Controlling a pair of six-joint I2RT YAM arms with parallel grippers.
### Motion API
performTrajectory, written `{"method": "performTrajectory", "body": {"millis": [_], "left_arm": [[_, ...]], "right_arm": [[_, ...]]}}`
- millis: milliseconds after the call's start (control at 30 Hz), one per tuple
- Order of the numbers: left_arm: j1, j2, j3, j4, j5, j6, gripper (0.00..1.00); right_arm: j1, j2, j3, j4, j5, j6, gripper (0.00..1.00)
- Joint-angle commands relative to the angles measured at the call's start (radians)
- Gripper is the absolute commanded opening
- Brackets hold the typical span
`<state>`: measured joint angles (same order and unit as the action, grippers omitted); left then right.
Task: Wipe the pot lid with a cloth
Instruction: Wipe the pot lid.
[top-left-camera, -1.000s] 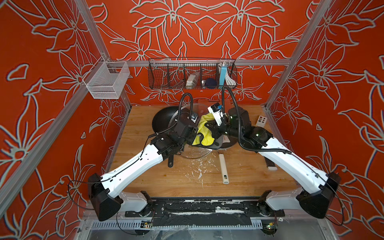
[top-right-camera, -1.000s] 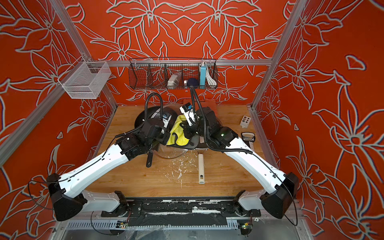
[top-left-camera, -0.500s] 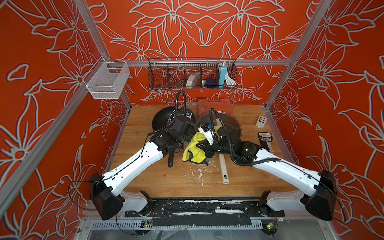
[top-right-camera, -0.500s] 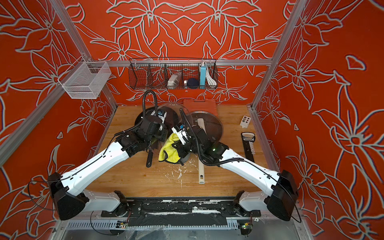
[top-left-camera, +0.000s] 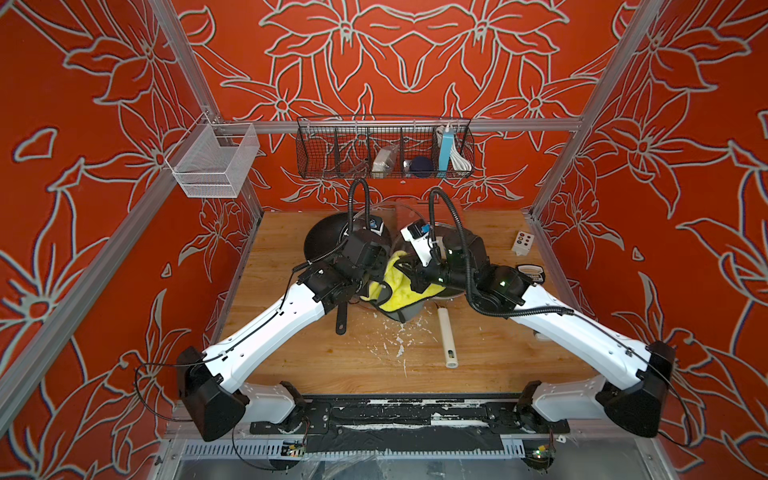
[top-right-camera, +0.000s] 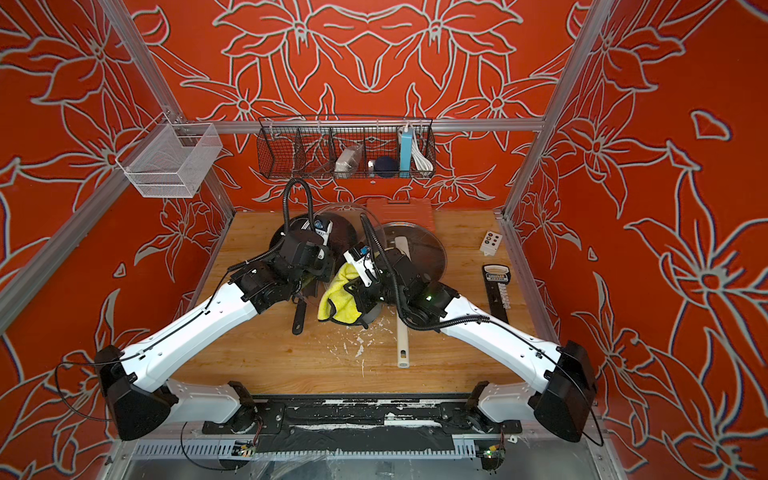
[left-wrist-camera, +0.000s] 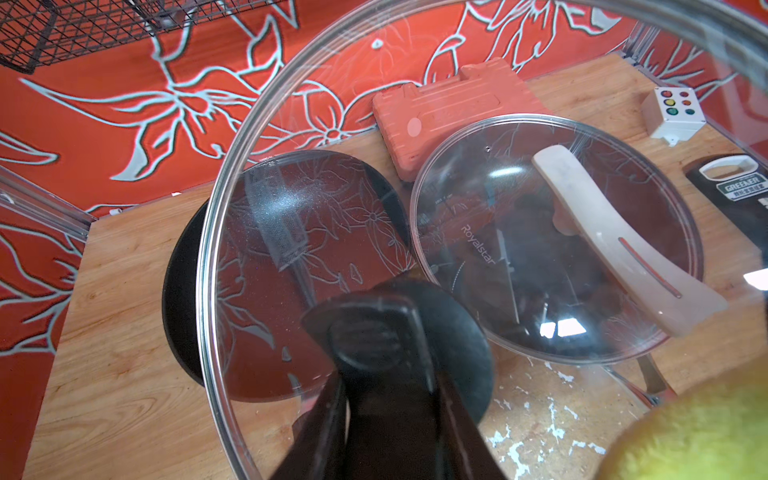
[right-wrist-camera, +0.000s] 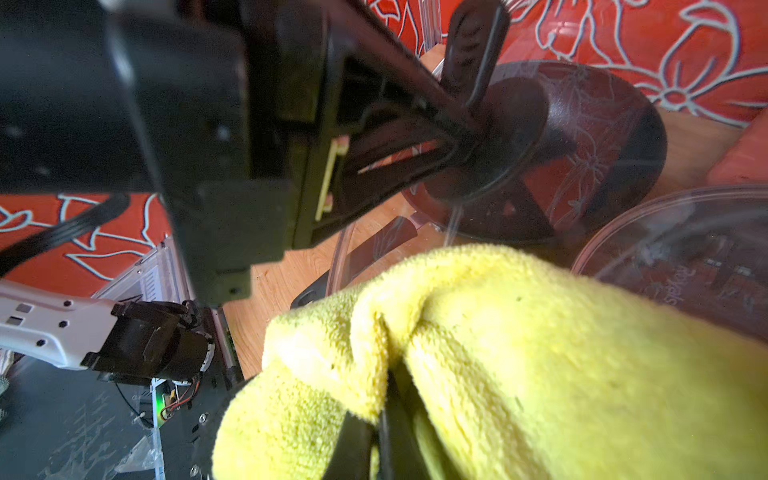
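Red floral walls box in a wooden counter (top-left-camera: 353, 357) where a two-armed robot is mid-wipe. From the left, the left gripper (left-wrist-camera: 386, 374), jaws narrowed on the black knob (left-wrist-camera: 374, 332), holds the glass pot lid (left-wrist-camera: 266, 257) tilted above a black pan (top-left-camera: 322, 243) near the counter's back edge. At mid-counter the yellow cloth (top-left-camera: 399, 286) bunches from the right gripper (right-wrist-camera: 384, 415), jaws pinched tight on it, at the lid's lower rim; actual contact is hard to confirm. Further right a second glass lid (top-right-camera: 424, 253) lies flat, and a button box (top-right-camera: 490, 242) sits near the right edge. The wiping stroke looks under way. Next, the cloth needs firm pressure and a sweep across the glass, with the lid braced.
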<state>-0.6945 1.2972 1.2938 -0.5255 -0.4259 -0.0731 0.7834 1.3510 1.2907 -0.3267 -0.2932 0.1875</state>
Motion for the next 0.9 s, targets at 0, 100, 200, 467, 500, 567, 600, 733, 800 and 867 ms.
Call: {"method": "performTrajectory", "body": {"millis": [0,100,200,467,500,567,600,733,800,867], "left_arm": [[0.011,-0.026,0.082,0.174,-0.024,-0.051,0.00],[0.015,-0.021,0.085,0.177,-0.016,-0.061,0.00],[0.015,-0.015,0.091,0.177,-0.014,-0.068,0.00],[0.016,-0.009,0.093,0.176,-0.009,-0.081,0.00],[0.016,-0.010,0.091,0.176,-0.009,-0.084,0.00],[0.017,-0.013,0.090,0.175,-0.007,-0.085,0.00],[0.016,-0.015,0.089,0.174,-0.007,-0.085,0.00],[0.016,-0.027,0.081,0.174,0.002,-0.085,0.00],[0.016,-0.036,0.074,0.174,0.003,-0.088,0.00],[0.016,-0.043,0.066,0.174,0.006,-0.091,0.00]], "right_arm": [[0.043,-0.040,-0.076,0.052,0.018,0.042,0.00],[0.072,-0.058,-0.139,0.081,0.022,0.069,0.00],[0.098,-0.068,-0.187,0.106,0.028,0.091,0.00],[0.121,-0.079,-0.211,0.155,0.010,0.127,0.00],[0.120,-0.078,-0.205,0.156,0.008,0.127,0.00],[0.120,-0.078,-0.190,0.154,0.008,0.123,0.00],[0.119,-0.076,-0.177,0.145,0.021,0.113,0.00],[0.112,-0.065,-0.100,0.080,0.086,0.063,0.00],[0.102,-0.051,-0.056,0.054,0.099,0.041,0.00],[0.087,-0.033,-0.016,0.042,0.106,0.028,0.00]]}}
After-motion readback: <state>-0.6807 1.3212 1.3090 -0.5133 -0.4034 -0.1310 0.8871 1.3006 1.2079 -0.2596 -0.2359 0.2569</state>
